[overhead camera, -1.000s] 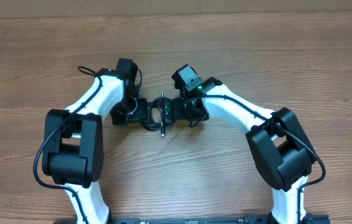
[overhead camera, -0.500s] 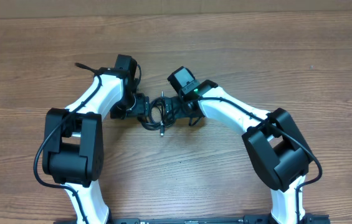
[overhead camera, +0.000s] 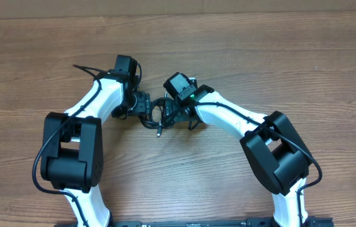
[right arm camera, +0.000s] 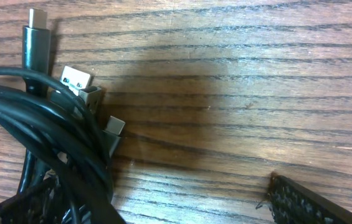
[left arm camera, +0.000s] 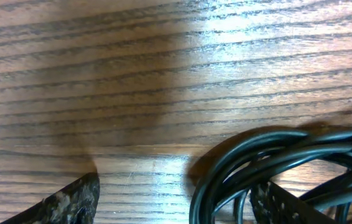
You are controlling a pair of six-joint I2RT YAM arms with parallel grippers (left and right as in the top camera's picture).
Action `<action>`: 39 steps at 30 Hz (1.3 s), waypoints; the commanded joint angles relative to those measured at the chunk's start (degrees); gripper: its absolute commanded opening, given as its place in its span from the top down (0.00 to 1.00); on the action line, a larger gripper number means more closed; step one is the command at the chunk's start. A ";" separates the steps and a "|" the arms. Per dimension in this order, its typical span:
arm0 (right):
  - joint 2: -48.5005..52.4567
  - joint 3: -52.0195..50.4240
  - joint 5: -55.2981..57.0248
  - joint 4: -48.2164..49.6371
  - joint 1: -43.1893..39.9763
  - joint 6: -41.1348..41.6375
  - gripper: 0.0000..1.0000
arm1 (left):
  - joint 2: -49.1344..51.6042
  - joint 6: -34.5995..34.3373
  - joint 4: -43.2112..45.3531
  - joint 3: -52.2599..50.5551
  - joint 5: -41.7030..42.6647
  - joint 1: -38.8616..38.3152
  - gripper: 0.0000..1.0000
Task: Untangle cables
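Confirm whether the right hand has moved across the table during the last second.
Yes. In the overhead view the right hand has shifted to the robot's left, judged against the table grain; the cables shifted left with it.

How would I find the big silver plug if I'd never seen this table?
Look at the middle of the wooden table, where the black cables lie in a tangled bundle. Three plug ends poke out of it, and the big silver plug is the middle one. It is wide, flat and silver with square holes; its neighbours are slimmer.
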 commanded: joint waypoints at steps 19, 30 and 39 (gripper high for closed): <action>4.42 -1.38 5.49 -1.38 -0.11 8.66 0.00 | 4.96 -15.65 -4.39 -11.30 -12.11 18.27 0.05; 4.42 -1.38 5.81 -1.40 -0.11 8.83 0.00 | 4.90 -11.02 -5.77 -10.47 -0.50 29.73 0.00; 4.42 -1.38 6.97 -2.40 -0.11 9.90 0.00 | 4.70 -14.27 -15.06 -2.34 -12.02 29.83 0.00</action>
